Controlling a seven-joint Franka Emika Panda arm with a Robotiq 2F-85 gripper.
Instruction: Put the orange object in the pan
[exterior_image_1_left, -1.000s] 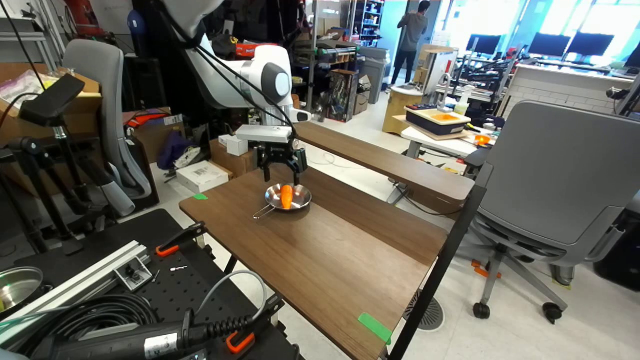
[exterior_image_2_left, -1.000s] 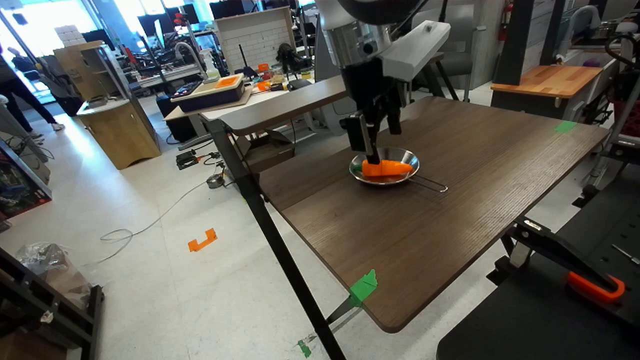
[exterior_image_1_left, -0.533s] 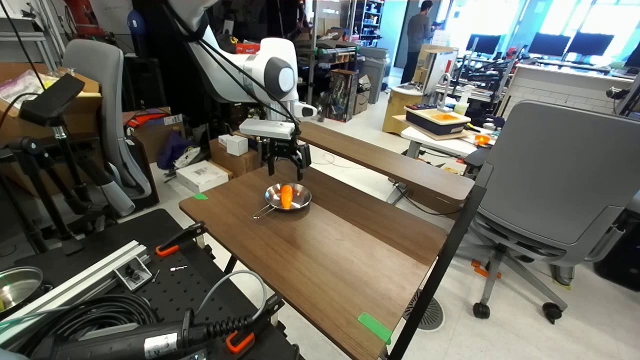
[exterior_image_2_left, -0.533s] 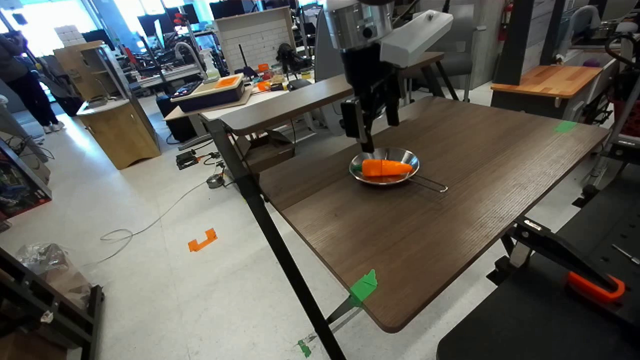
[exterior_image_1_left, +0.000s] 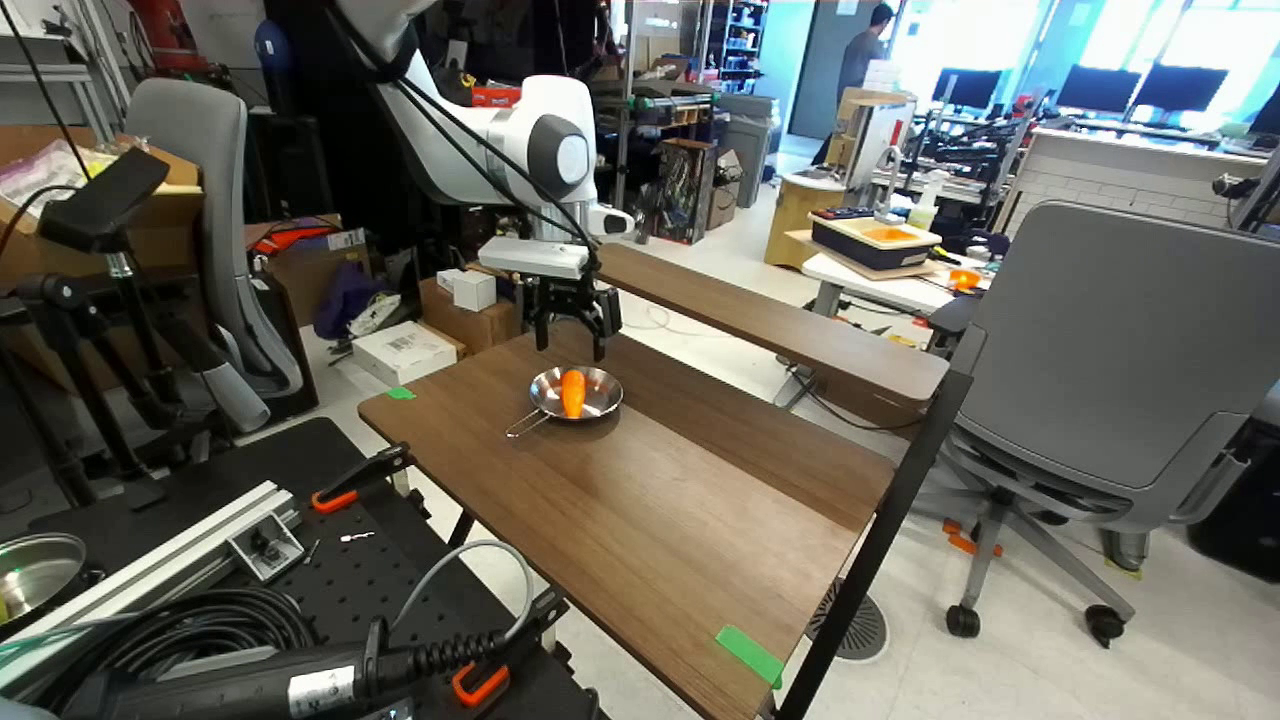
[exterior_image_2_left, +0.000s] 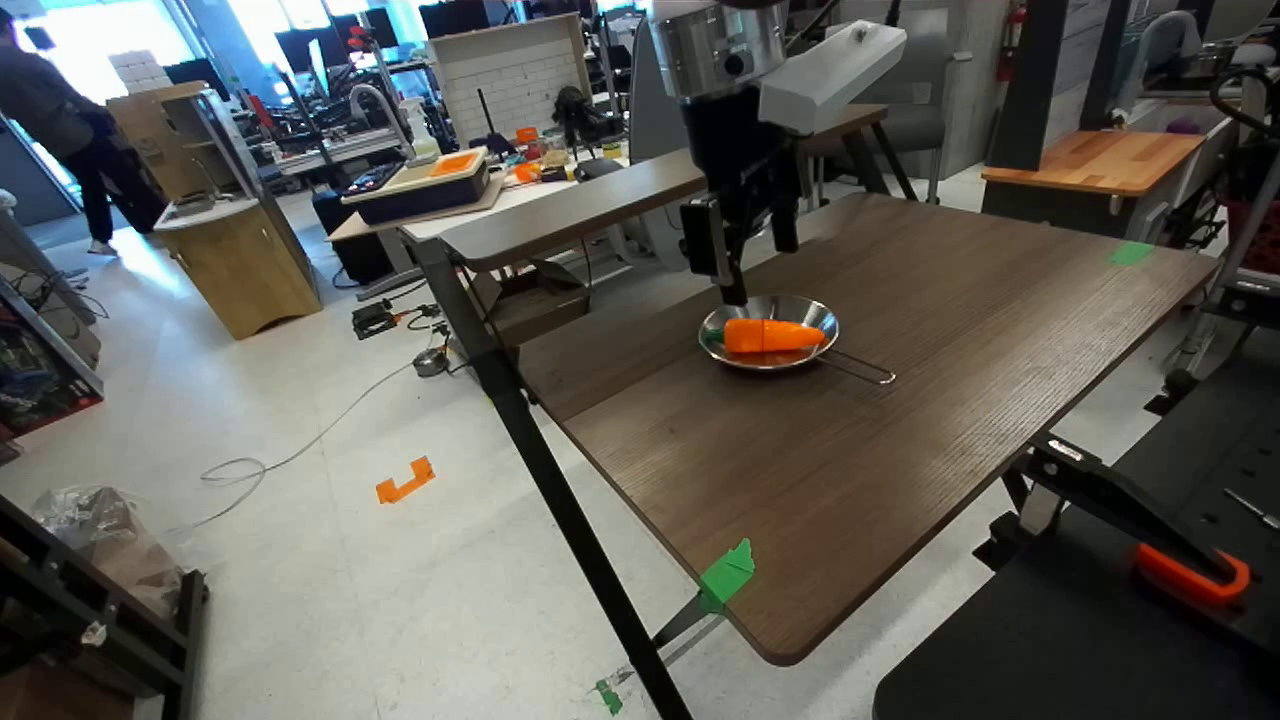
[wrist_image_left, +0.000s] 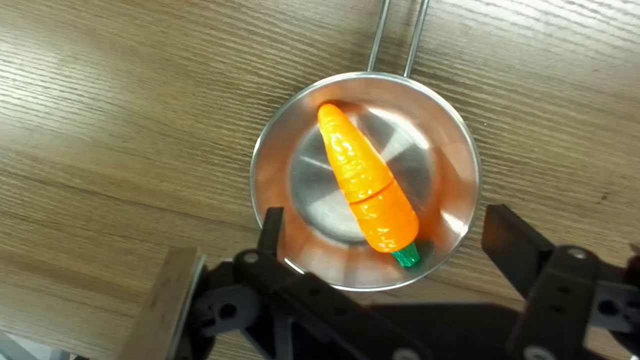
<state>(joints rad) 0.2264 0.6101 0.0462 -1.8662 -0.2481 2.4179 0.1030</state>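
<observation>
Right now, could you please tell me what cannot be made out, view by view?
Round silver metal pan, wrist view: rim partly hidden by the black pincer.
Bright orange carrot-shaped piece, all views: underside hidden by its body.
Silver metal vessel, in an exterior view: cut off by left edge.

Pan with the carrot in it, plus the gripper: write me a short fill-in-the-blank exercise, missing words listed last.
In the wrist view, the stub on the orange carrot is coloured ______.
Of the carrot's tip and stub, the ______ lies nearer the handle of the pan.
In that view, the handle shows as ______ thin metal rods.
The gripper holds nothing, its jaws standing ______.

Missing words: green; tip; two; open.
</observation>
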